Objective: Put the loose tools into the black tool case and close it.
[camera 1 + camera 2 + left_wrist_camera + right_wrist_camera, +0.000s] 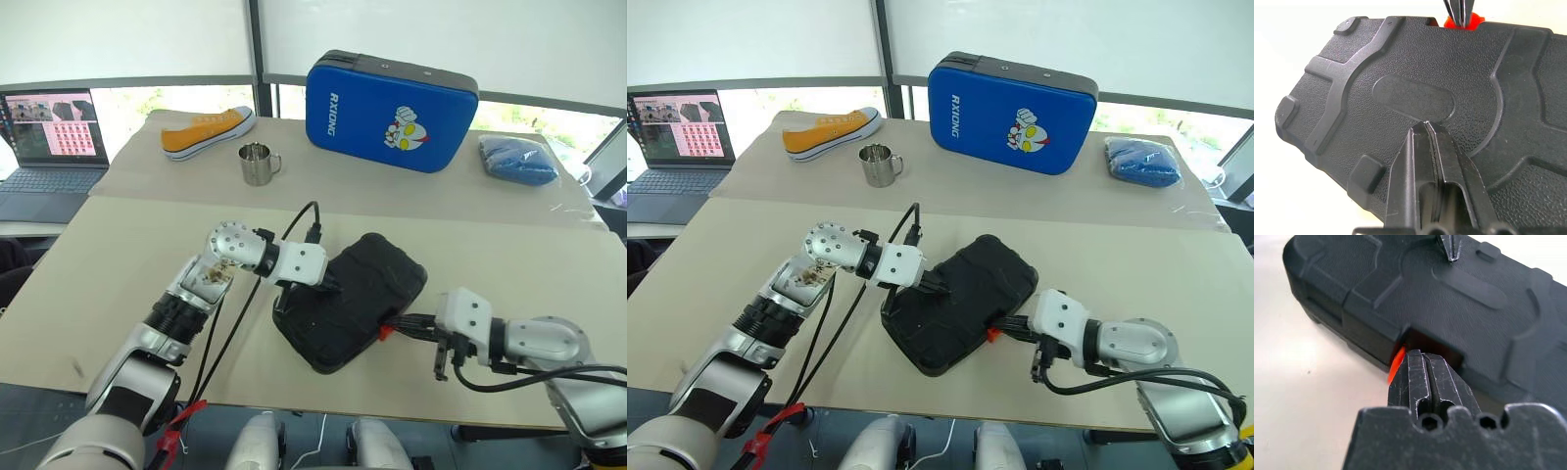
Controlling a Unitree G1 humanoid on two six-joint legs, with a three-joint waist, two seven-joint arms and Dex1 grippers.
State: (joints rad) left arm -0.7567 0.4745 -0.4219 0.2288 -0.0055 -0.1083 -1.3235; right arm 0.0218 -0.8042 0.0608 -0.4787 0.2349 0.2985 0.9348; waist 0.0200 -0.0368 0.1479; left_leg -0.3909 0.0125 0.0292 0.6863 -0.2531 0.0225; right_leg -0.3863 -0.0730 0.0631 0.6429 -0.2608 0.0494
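Now | black tool case (pixel 353 299): lid down on surface (pixel 127 255) | left tool (pixel 1426 123): clenched, tips pressing lid | right tool (pixel 1422 355): clenched at orange latch (pixel 1396 363)

Low in the middle of the frame, the black tool case (pixel 355 299) lies closed and slanted on the beige table (pixel 118 264). The left hand (pixel 331 289), fingers together, presses its tips on the lid from the left. The right hand (pixel 392 326), fingers also together, meets the orange latch (pixel 385 332) on the case's lower right edge. Along the top stand a yellow sneaker (pixel 208 130), a steel mug (pixel 258 164), a blue zip case (pixel 390 110) and a blue bundle (pixel 519 160). A laptop (pixel 49 147) sits at upper left.
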